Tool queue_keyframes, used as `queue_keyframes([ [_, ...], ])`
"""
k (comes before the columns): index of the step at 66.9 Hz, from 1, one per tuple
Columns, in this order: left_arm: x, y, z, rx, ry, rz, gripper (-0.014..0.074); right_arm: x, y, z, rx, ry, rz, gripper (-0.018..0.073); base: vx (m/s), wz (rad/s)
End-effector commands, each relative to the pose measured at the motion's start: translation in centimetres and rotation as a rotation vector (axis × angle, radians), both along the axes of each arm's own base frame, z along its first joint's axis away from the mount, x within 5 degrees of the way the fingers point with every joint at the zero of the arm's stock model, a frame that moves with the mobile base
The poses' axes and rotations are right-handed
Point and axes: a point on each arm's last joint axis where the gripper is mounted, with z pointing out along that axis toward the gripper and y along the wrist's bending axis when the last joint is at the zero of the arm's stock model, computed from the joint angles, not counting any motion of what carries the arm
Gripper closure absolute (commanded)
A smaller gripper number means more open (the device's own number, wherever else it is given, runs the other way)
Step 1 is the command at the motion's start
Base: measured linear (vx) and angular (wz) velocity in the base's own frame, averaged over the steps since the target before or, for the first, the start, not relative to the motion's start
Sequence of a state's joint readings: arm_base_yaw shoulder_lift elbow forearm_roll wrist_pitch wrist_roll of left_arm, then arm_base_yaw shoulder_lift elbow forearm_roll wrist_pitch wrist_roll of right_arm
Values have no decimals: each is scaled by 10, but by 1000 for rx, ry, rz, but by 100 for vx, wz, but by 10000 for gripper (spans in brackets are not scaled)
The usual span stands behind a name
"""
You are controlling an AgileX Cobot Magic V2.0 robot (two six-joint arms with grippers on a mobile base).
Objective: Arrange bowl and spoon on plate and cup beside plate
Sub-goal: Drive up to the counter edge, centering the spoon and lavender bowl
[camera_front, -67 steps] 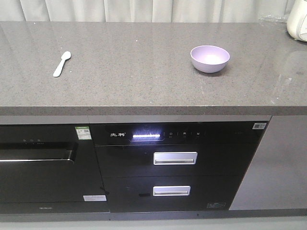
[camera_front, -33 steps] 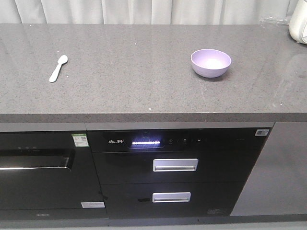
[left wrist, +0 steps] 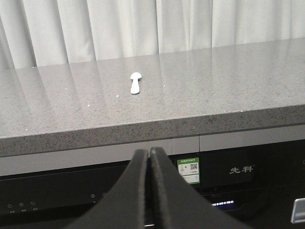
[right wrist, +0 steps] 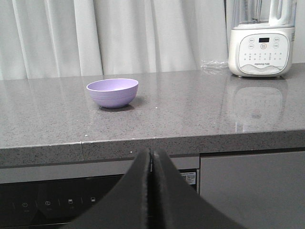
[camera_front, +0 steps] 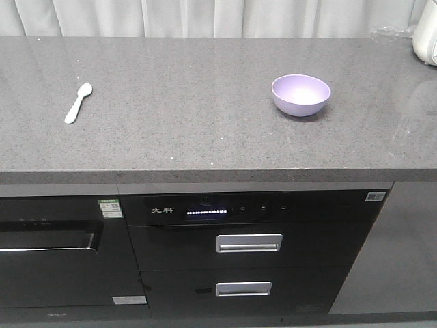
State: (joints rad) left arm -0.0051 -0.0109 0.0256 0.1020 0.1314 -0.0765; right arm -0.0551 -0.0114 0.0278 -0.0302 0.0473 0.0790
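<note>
Left gripper (left wrist: 149, 155): jaws together, empty. Spoon (camera_front: 78, 103): left end of countertop (camera_front: 184, 130); probably light, slippery; pinch the handle. Bowl (camera_front: 300, 94): right of centre, upright; probably light, rigid; take the rim. Right gripper (right wrist: 151, 155): jaws together, empty.

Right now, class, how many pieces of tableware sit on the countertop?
2: the spoon lies at left, the bowl stands at right, well apart. Others may be out of frame.

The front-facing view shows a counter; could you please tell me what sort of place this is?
Probably a kitchen: a grey stone countertop, a built-in black drawer appliance beneath it, and a white blender.
</note>
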Motion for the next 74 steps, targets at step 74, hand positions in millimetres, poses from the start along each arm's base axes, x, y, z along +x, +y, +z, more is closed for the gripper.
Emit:
queue_keyframes([
  [74,0,-1,9,-7,-77,-5,603,-1,0,5,-10,-76,1,562,5,-1],
])
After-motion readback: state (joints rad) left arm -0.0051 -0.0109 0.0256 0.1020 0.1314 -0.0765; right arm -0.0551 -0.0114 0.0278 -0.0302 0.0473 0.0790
